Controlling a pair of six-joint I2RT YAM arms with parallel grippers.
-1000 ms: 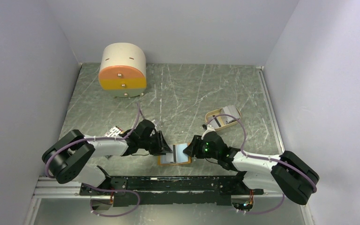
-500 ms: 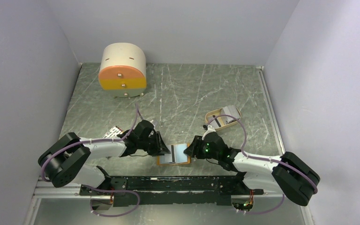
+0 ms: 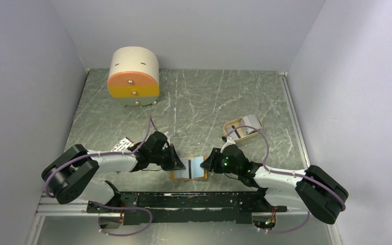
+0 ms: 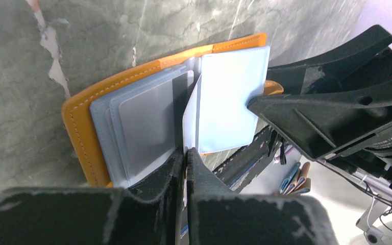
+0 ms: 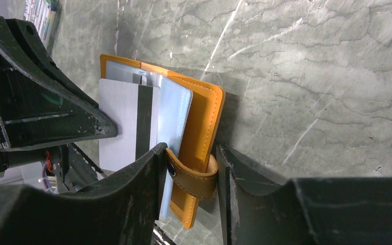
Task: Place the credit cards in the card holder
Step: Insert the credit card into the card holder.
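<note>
Green marbled tabletop (image 3: 209, 97), pale walls (image 3: 194, 30) on three sides. At its near edge, between the two arms, the holder (image 5: 204, 117) lies open, orange cover down and clear sleeves (image 4: 143, 127) up. One card (image 5: 127, 122), grey with a dark stripe on one face and plain pale blue on the other, stands tilted over the sleeves. The left gripper (image 4: 186, 153) is pinched tight on one edge of the card, a pale sliver showing between its fingers. The right gripper (image 5: 191, 149) sits part-closed around the holder's snap tab (image 5: 194, 181), a finger against each side. Farther back on the right lies a tan tray (image 3: 230, 125) holding something pale. A round drawer box (image 3: 133, 76) stands at the far left.
</note>
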